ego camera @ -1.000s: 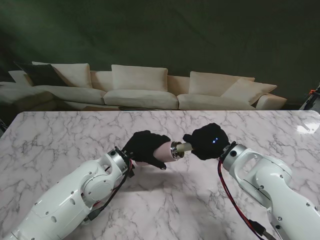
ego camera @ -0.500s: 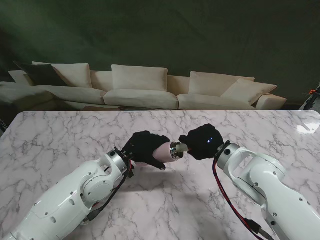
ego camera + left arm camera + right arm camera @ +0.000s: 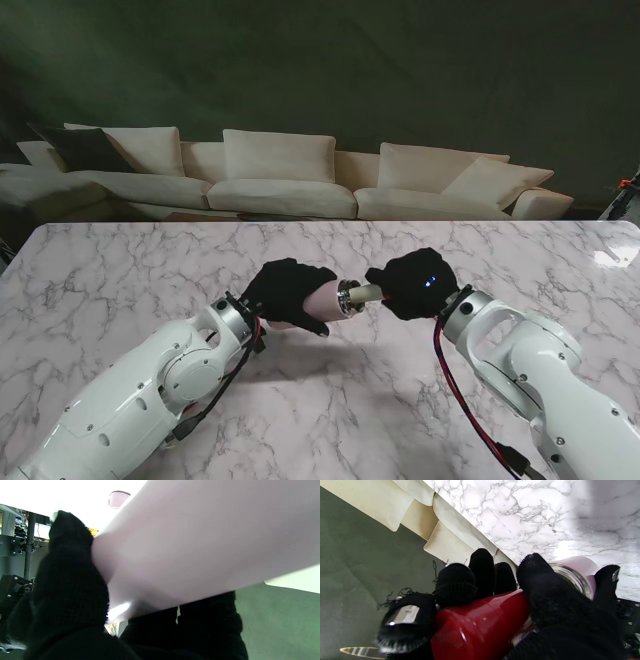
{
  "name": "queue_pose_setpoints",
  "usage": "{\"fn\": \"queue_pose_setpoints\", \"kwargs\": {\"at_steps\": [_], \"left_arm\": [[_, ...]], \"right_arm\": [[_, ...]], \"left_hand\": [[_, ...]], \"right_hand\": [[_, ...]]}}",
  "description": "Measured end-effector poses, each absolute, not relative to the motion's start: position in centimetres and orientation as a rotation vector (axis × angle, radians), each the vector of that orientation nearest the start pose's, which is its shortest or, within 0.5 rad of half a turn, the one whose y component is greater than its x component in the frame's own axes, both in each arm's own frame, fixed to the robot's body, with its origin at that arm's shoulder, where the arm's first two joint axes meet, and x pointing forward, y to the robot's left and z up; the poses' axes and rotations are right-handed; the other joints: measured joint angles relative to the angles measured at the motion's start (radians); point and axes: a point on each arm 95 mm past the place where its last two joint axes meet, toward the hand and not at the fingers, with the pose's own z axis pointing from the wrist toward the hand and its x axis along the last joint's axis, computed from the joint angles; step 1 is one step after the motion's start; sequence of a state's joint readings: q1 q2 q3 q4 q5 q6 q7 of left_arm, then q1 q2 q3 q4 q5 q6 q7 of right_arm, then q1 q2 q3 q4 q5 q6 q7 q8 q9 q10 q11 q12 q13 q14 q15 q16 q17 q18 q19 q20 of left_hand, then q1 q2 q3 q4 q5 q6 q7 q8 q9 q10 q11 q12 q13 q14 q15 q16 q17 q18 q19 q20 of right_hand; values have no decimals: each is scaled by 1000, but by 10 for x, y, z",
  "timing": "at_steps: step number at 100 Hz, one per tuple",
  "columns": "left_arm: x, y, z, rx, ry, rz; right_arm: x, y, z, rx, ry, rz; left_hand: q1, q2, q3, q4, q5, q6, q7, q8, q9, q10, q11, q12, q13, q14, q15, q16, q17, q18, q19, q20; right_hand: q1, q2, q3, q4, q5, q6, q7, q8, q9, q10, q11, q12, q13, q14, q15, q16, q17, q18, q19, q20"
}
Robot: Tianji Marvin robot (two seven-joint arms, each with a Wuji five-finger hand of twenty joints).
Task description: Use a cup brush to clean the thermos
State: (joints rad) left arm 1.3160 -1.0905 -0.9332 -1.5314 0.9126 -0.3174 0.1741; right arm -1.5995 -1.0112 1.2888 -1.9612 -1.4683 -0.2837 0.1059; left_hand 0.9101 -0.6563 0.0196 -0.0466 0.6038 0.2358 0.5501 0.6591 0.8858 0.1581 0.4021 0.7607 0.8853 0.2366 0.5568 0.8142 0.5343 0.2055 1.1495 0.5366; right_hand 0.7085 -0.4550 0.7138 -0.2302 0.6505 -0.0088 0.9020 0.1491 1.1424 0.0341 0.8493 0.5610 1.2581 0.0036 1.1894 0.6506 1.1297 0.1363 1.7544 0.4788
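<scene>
Stand view: left hand (image 3: 288,292) in black glove is wrapped round the pink thermos (image 3: 322,299), held sideways above the marble table (image 3: 120,270), steel mouth pointing to the robot's right. Right hand (image 3: 417,283), also gloved, sits just beside that mouth, fist closed on the cup brush (image 3: 368,294); only a short pale bit of brush shows between fist and rim, entering the mouth. How deep it goes can't be told from here. A beige sofa (image 3: 280,175) runs along the far edge of the table.

Left wrist cam: thermos (image 3: 205,545) body fills most of the pic, pale pink, w/ fingers (image 3: 72,580) clamped on both sides of it, so the grip is firm, not loose. Brush not seen here at all. A small pink cup-like thing (image 3: 117,498) shows on the table beyond; can't make out what it is.

Right wrist cam adds what the stand view hides: brush handle (image 3: 480,625) is glossy red, fingers (image 3: 456,585) curled over it. Thermos (image 3: 580,573) steel rim shows just past the knuckles, w/ a left hand (image 3: 606,585) fingertip beside it. Bristle end hidden.
</scene>
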Motion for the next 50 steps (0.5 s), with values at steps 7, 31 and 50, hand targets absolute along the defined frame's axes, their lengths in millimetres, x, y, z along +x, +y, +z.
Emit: {"fn": "queue_pose_setpoints", "kwargs": {"at_steps": [7, 31, 50], "left_arm": [[414, -99, -284, -791, 1666, -1977], [414, -100, -285, -799, 1670, -1975], [415, -96, -281, -791, 1654, -1975]], "right_arm": [[375, 38, -220, 416, 1778, 1319], [381, 42, -224, 434, 1793, 1326], [375, 33, -216, 439, 1749, 1332]], "left_hand": [[0, 0, 0, 0, 0, 0, 0, 0, 0, 0, 0, 0, 0, 0, 0, 0, 0, 0, 0, 0], [0, 0, 0, 0, 0, 0, 0, 0, 0, 0, 0, 0, 0, 0, 0, 0, 0, 0, 0, 0], [0, 0, 0, 0, 0, 0, 0, 0, 0, 0, 0, 0, 0, 0, 0, 0, 0, 0, 0, 0]], "right_hand": [[0, 0, 0, 0, 0, 0, 0, 0, 0, 0, 0, 0, 0, 0, 0, 0, 0, 0, 0, 0], [0, 0, 1, 0, 11, -1, 1, 0, 0, 0, 0, 0, 1, 0, 7, 0, 0, 1, 0, -1], [0, -1, 1, 0, 11, -1, 1, 0, 0, 0, 0, 0, 1, 0, 8, -1, 0, 1, 0, -1]]}}
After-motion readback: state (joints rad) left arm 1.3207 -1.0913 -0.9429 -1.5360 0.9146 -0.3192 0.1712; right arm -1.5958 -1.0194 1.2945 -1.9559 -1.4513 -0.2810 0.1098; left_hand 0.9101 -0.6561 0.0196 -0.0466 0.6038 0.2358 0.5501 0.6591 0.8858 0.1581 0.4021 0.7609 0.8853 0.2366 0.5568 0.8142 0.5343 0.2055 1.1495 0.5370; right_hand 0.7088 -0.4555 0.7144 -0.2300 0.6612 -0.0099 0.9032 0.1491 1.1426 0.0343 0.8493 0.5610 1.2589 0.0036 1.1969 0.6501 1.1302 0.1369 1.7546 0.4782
